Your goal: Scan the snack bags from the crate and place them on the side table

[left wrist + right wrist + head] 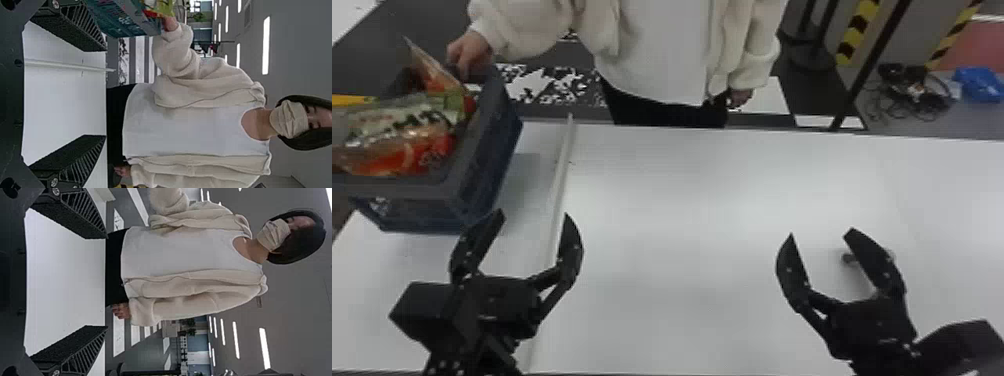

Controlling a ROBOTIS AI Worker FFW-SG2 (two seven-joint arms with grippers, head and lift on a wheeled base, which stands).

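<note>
A blue crate [482, 165] holding snack bags [407, 135] is held just above the table's left side, with a person's hand [469, 52] on its far rim. My left gripper [534, 215] is open in front of the crate's near right corner, apart from it. On the right half of the table, my right gripper [821, 232] is also open, with nothing between its fingers. In the left wrist view the open left gripper [105, 93] has the crate [121, 19] beyond it. The right wrist view has the open right gripper [107, 282] over white tabletop.
A white table [682, 200] spans the front, with a thin raised strip [559, 185] running across it beside the crate. A small dark object [848, 258] lies by the right gripper. Across the table stands the person; behind are striped posts [857, 32] and cables [907, 95].
</note>
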